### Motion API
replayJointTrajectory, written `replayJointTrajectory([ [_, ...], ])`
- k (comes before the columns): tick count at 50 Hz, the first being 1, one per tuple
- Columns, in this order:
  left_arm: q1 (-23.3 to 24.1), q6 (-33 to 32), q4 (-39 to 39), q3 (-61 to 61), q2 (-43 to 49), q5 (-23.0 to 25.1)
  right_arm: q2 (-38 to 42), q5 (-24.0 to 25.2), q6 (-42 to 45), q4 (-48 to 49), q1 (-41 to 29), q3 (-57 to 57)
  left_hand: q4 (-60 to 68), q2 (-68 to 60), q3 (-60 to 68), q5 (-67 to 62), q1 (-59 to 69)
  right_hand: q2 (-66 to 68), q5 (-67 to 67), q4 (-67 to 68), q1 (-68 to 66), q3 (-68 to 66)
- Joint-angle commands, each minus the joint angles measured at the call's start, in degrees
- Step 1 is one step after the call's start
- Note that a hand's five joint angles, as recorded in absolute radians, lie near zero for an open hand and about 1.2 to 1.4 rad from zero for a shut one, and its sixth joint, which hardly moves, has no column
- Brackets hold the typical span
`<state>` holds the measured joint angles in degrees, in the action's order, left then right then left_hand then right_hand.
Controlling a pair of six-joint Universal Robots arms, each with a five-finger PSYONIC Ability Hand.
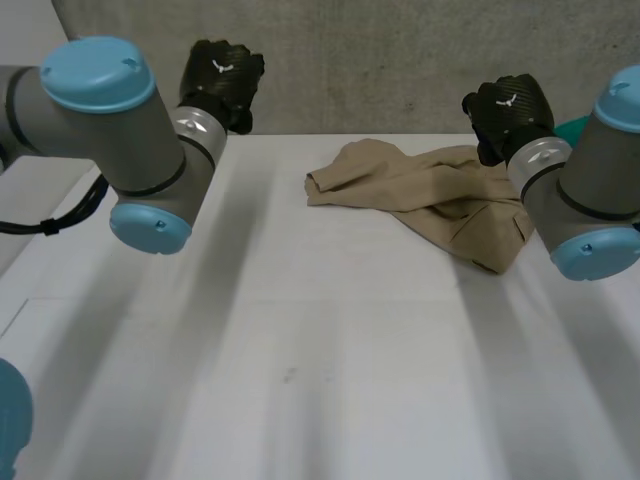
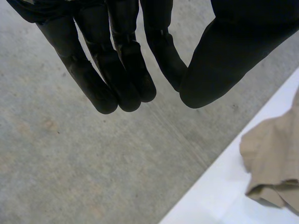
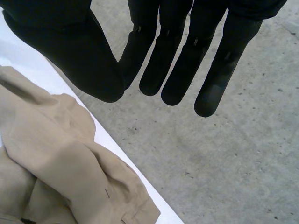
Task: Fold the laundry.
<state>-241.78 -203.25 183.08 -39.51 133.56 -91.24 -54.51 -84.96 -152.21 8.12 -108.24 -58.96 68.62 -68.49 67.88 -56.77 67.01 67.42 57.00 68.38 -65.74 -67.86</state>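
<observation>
One white table [image 1: 300,380] ran bare across its near half. Above it reached the robot's two arms, the left arm [image 1: 120,120] at about 9 o'clock from the table's middle and the right arm [image 1: 590,190] at about 3 o'clock.

Farther back, at roughly 1 o'clock, lay one tan garment [image 1: 430,190], crumpled in a loose heap with its folds bunched. It lay flat on the tabletop close to the far edge, and no hand was on it.

Two black hands hung at the table's far edge. The left hand [image 1: 222,75], at about 11 o'clock, was well apart from the garment. Its wrist view showed the fingers [image 2: 124,70] straight, three of them close side by side, the thumb's tip meeting the index fingertip, with nothing between. The right hand [image 1: 508,112], at about 1 o'clock, hung just past the garment's far right end. Its wrist view showed the fingers [image 3: 180,65] straight and slightly spread and the thumb's tip meeting the index fingertip, holding nothing, with the tan cloth on the thumb's side.

Beyond the far edge lay grey concrete [image 2: 93,163].
</observation>
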Motion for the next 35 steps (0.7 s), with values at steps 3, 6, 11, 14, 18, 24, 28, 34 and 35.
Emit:
replayJointTrajectory([
  [3, -1.33, 2.76, 0.18, -3.2, -4.7, 0.63, 0.27, -2.14, -0.11, -16.06, 0.23, 3.75, -19.57, 19.44, -18.83, 17.72, -17.97, -27.55, -27.12, -28.5, 25.86, 27.98],
  [6, -1.59, 4.44, -1.05, -4.61, -6.11, 0.8, 2.3, -2.84, -0.28, -22.16, 0.14, 5.87, -35.82, 35.69, -35.08, 33.97, -34.21, -37.37, -36.95, -38.33, 35.69, 37.81],
  [11, -2.12, 7.69, -2.55, -8.38, -9.18, 1.06, 9.23, -3.37, -0.98, -27.19, 0.31, 9.99, -53.15, 53.02, -52.41, 51.3, -51.54, -47.15, -46.73, -48.11, 45.46, 47.58],
  [14, -2.21, 8.66, -2.64, -10.06, -10.33, 1.59, 13.02, -3.46, -0.99, -26.49, 0.58, 11.93, -55.72, 55.58, -54.98, 53.87, -54.11, -47.33, -46.9, -48.28, 45.64, 47.76],
  [18, -2.3, 9.8, -2.64, -13.13, -11.83, 2.65, 19.7, -3.64, -0.64, -23.24, 0.93, 16.06, -55.72, 55.59, -54.98, 53.87, -54.11, -46.99, -46.57, -47.95, 45.31, 47.43],
  [24, -2.56, 10.16, -2.11, -17.18, -13.23, 3.26, 28.4, -6.01, 0.86, -18.49, 1.28, 22.74, -55.72, 55.59, -54.98, 53.87, -54.11, -41.46, -41.04, -42.42, 39.78, 41.9],
  [28, -2.91, 10.24, -1.58, -18.85, -13.76, 3.35, 30.69, -7.41, 2.35, -15.24, 1.72, 25.47, -55.72, 55.59, -54.98, 53.87, -54.11, 0.8, 1.22, -0.16, -2.48, -0.36],
  [34, -3.61, 10.24, -1.41, -20.17, -14.2, 3.35, 22.28, -7.33, -0.89, -15.67, 1.02, 21.18, -55.55, 55.42, -54.81, 53.7, -53.94, 12.58, 13.0, 11.62, -14.26, -12.14],
  [35, -3.61, 10.24, -1.41, -20.17, -14.2, 3.26, 19.65, -6.89, -1.6, -15.59, 0.58, 19.6, -55.55, 55.42, -54.81, 53.7, -53.94, 12.58, 13.0, 11.62, -14.26, -12.14],
])
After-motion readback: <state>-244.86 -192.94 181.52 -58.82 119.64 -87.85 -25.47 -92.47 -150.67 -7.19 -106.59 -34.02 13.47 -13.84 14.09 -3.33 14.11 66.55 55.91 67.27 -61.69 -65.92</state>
